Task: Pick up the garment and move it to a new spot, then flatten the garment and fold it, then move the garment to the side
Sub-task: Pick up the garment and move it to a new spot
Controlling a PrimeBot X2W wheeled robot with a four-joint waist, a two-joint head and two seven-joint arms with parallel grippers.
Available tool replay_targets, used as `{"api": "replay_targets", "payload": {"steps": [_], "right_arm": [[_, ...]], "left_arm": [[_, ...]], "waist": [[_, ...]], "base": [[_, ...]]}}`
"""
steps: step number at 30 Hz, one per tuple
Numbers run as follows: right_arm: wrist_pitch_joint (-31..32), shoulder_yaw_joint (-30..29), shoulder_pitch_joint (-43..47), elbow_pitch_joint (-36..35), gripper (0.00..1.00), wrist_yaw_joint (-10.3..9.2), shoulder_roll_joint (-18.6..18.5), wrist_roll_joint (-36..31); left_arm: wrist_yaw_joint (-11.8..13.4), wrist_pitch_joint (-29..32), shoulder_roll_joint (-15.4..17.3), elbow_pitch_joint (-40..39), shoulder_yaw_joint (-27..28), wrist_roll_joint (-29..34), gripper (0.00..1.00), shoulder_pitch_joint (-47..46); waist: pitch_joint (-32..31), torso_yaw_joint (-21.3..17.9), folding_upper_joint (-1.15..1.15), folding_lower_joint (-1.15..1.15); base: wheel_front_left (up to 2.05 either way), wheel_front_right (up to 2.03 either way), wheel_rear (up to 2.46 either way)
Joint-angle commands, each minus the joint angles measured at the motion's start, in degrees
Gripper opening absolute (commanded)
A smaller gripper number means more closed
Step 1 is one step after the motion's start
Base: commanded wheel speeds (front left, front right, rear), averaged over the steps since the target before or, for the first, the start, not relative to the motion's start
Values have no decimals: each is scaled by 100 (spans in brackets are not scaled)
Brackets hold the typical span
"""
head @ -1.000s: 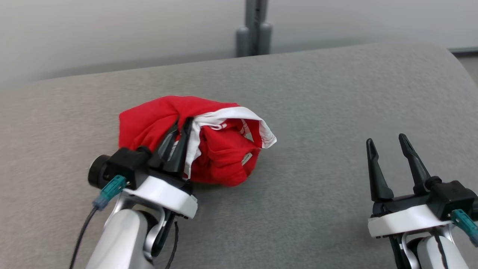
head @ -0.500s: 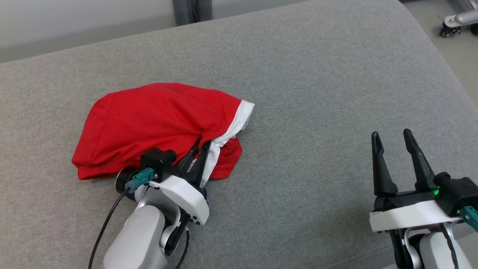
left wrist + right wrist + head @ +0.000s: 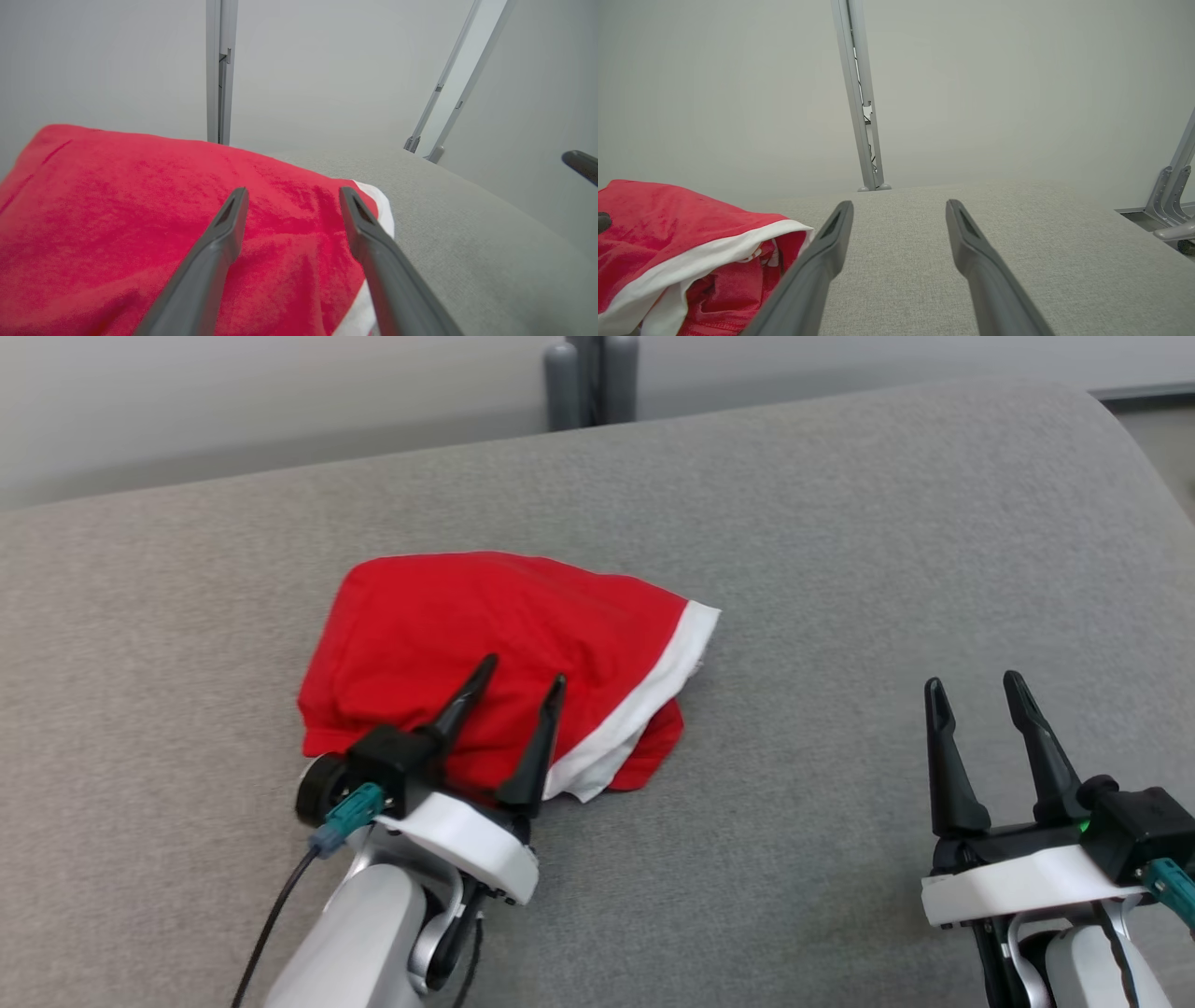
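While the left claw (image 3: 521,674) stands spread wide with nothing pinched between its fingers, the red garment (image 3: 485,616) lies bunched right under and ahead of its tips, its white band (image 3: 644,700) running just past the right-hand finger. Whether those tips touch the cloth, I can't tell. Well off to that claw's right, the right claw (image 3: 974,683) hangs equally wide and empty over the grey cushion (image 3: 840,569), the garment away to its left.

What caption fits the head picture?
Open left gripper over the red garment on a grey surface, right gripper open alongside.
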Motion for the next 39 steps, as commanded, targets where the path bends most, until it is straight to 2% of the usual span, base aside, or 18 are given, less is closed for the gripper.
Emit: {"api": "replay_targets", "payload": {"steps": [1,8,12,15,21,25,39], "right_arm": [[-30,-22,71,24,100,1,-27,-38],[-30,13,188,76,100,1,-29,-125],[-30,9,236,115,100,1,-45,-150],[-31,13,305,159,100,1,-72,-132],[-31,71,427,237,100,1,-116,-96],[-31,141,544,293,100,1,-155,-42],[-29,132,890,400,100,1,-230,22]], "left_arm": [[109,-32,91,-84,83,30,100,81],[732,-136,489,-406,723,61,100,523],[862,-158,689,-418,1018,-4,100,761],[880,-167,837,-493,1189,-21,100,966],[836,-170,926,-704,1318,-72,100,1273],[807,-172,990,-863,1261,33,100,1509],[984,-10,1041,-1173,1141,18,100,2077]], "waist": [[-162,208,0,0],[-404,651,0,0],[-531,790,0,0],[-630,863,0,0],[-818,918,0,0],[-1006,896,0,0],[-1378,795,0,0]], "base": [[0,0,0],[0,0,0],[0,0,0],[0,0,0],[0,0,0],[0,0,0],[0,0,0]]}}
